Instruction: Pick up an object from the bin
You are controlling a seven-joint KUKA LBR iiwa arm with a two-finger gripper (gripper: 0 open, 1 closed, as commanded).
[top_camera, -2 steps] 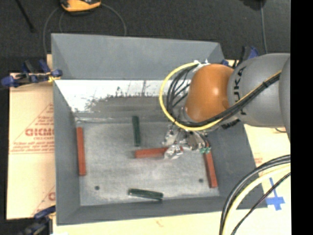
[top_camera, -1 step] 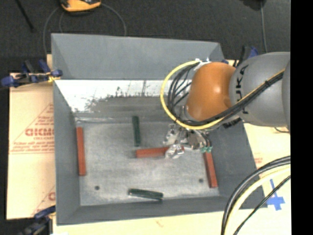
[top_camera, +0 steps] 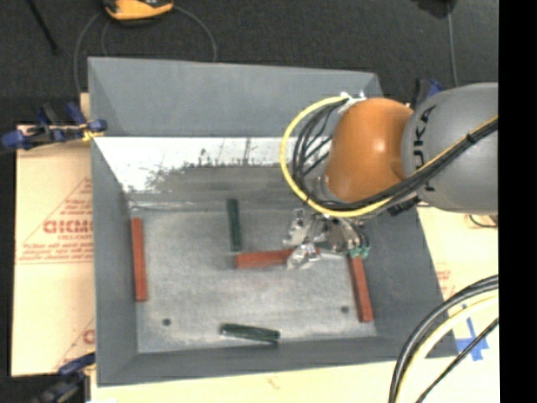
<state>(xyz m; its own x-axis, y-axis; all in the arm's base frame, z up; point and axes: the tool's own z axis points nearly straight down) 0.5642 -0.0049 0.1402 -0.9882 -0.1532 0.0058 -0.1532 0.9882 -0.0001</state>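
Observation:
My gripper hangs low over the bin's middle right, under the orange wrist cover. Its tips sit at the right end of a flat red-brown bar lying crosswise on the bin floor. Whether the tips touch or clasp that bar is hidden by the gripper body. A dark green bar lies upright in the view just left of the gripper, above the red bar's left end. Another red-brown bar lies along the right wall, just below and right of the gripper.
A long red-brown bar lies along the left wall. A dark green bar rests near the front wall. The arm and its cables cover the bin's upper right corner.

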